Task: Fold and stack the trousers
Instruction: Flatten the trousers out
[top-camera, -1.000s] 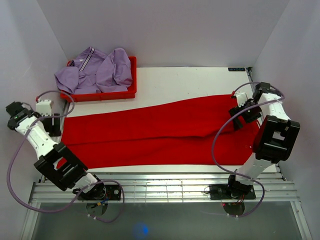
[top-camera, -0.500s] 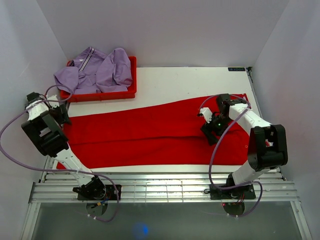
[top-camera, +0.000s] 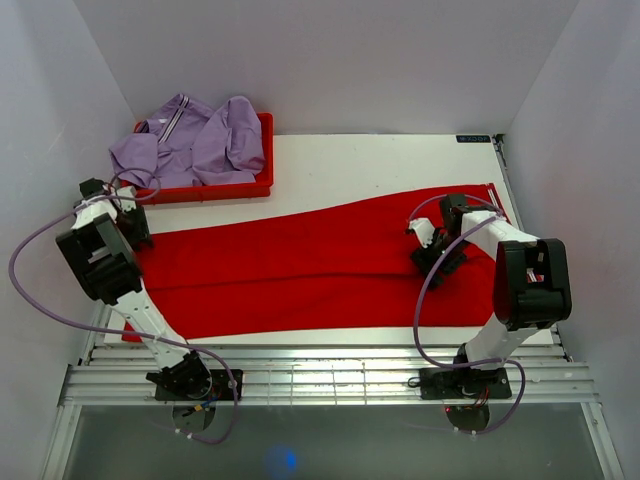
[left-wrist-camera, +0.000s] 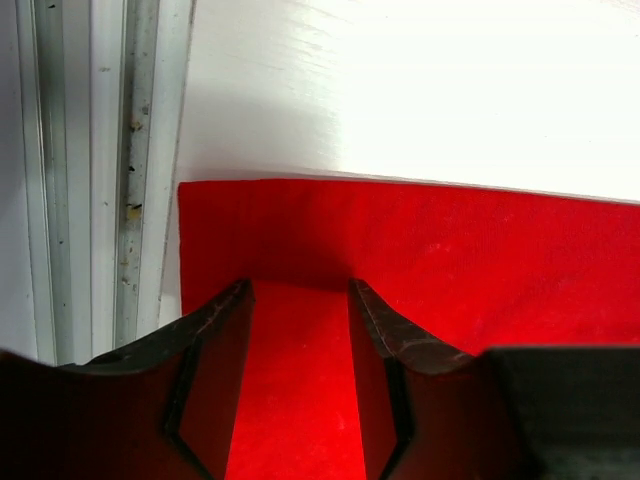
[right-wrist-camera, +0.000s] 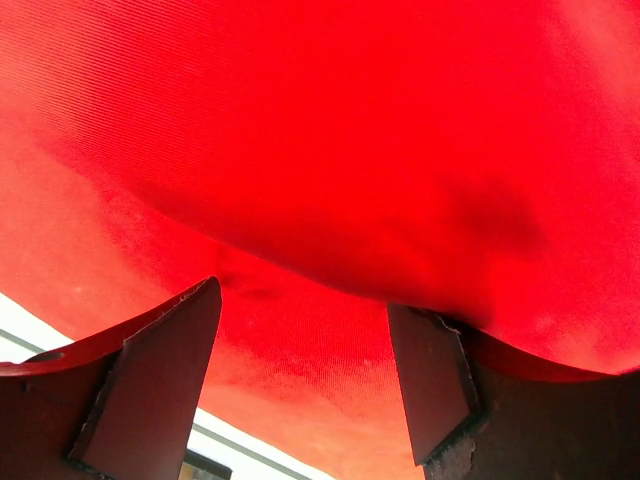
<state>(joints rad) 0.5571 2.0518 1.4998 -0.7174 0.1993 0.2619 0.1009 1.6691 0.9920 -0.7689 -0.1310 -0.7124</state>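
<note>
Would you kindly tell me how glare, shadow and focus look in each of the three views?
Top external: even light, sharp, trousers saturated. Left wrist: table blown out to white glare, soft shadow ahead of the left tool. Right wrist: the trousers fill the frame, close and soft, with a dark shadow patch.

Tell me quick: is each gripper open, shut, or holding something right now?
Left gripper: open, jaws apart over a corner of the red trousers, no grip visible.
Right gripper: open, jaws wide over the trousers, no grip visible.
</note>
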